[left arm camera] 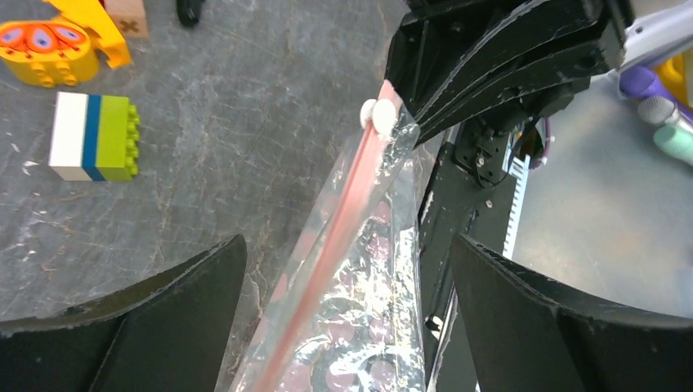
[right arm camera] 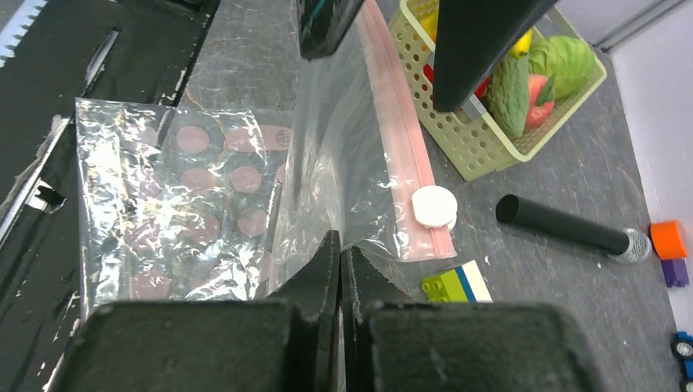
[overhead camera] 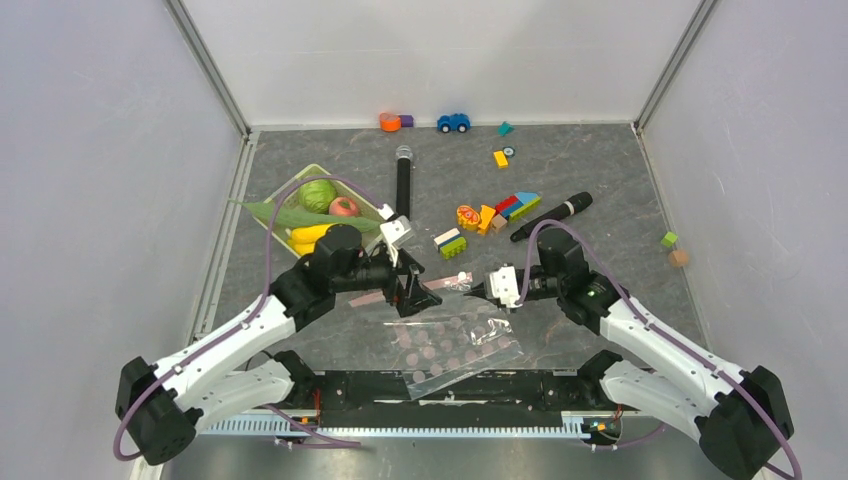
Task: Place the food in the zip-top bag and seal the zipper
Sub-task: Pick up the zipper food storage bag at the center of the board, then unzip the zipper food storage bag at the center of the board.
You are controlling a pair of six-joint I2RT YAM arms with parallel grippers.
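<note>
Worktop (overhead camera: 600,320): dark and mottled, carrying all the items.

Zip-top bag (overhead camera: 455,345): lies near the front edge between the two arms, one edge raised off the surface. No food is visible inside, only its printed pink dots.

Basket (right arm camera: 470,143): stands beyond the bag, to the left.

Right hand (right arm camera: 339,253): clenched, pinching the bag's film at the corner just beside the slider.

Left hand (left arm camera: 345,253): released, its fingers spread wide to either side of the raised bag edge and gripping nothing.

Food: cabbage (overhead camera: 317,194), tomato (overhead camera: 344,207) and banana (overhead camera: 305,236) all lie in the basket.

Zipper (right arm camera: 404,171): pink strip, with the white slider (right arm camera: 434,206) at its end. Whether the mouth is parted cannot be told.

Assessment: the bag is being presented for opening. Loading and sealing are both outstanding.
</note>
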